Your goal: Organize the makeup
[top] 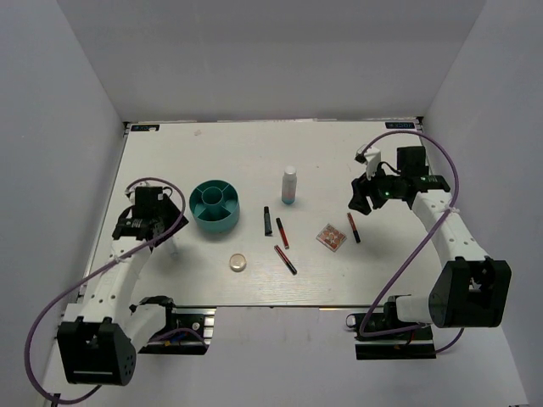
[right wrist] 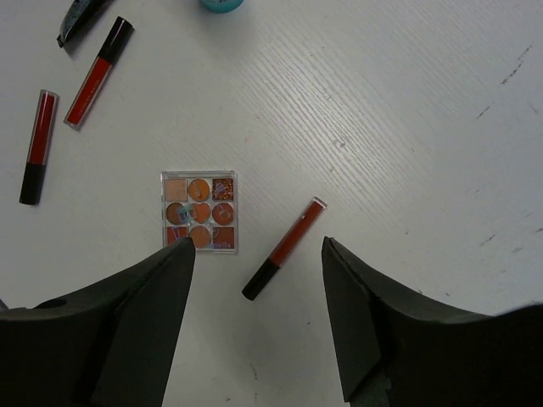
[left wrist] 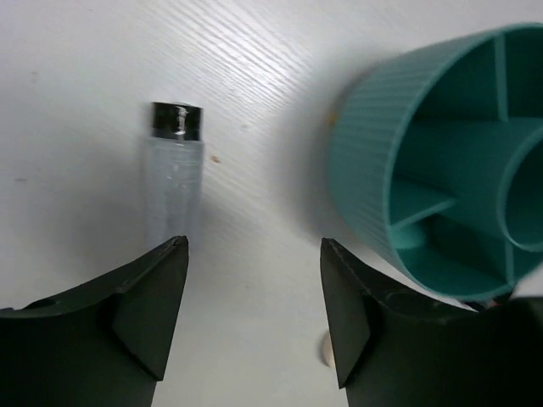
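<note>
L gripper (left wrist: 254, 297) was seen w/ jaws apart and nothing held. It was hung over the table (top: 212, 153), just left of the teal tub (left wrist: 441, 170). The vial (left wrist: 174, 182) was laid flat on the table ahead of the left finger (left wrist: 144, 314), black cap pointed away from the wrist cam. It was outside the gap between the fingers, and near the tub but apart from it.

R gripper (right wrist: 256, 254) was also spread, w/ nothing gripped, and was held over the right side of the table. In the wrist view the black end of the R stick (right wrist: 284, 248) was framed between the fingers, but the stick was left flat on the table. The palette (right wrist: 199, 212) was placed just beside that stick, not touching.

Mid-table, the bottle (top: 289, 185) was stood upright, right of the tub. The black tube (top: 266, 220) and upper stick (top: 282, 232) were laid side by side below it. The lower stick (top: 285, 259) was set nearer the arms, at a slant. The compact (top: 238, 263) was found below the tub, apart from the rest. No makeup was seen inside the tub.
</note>
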Action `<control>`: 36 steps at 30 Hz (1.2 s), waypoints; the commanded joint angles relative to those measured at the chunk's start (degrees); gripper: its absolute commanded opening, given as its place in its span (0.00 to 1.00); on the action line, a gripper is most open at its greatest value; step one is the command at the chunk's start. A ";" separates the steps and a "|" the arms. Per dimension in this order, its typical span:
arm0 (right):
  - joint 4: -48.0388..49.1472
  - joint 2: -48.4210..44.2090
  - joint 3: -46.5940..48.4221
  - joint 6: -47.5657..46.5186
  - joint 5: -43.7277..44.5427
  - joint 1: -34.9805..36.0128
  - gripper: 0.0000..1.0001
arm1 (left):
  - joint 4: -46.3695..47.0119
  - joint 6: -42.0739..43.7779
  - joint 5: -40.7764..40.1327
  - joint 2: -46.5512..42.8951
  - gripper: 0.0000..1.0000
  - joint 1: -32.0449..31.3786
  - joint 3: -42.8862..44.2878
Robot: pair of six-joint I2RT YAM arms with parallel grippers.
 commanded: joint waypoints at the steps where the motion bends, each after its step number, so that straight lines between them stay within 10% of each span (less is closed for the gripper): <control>1: 2.84 -1.74 -0.61 2.65 -1.54 0.18 0.68 | -0.56 2.86 -7.97 4.20 0.74 0.34 2.27; 21: 5.04 -1.30 -2.28 3.88 2.24 -0.08 0.70 | 4.10 15.17 -8.34 29.70 0.83 1.40 8.08; 36: 5.39 -2.09 -3.25 3.97 3.29 -0.17 0.71 | 4.19 16.58 2.03 36.12 0.48 7.03 9.66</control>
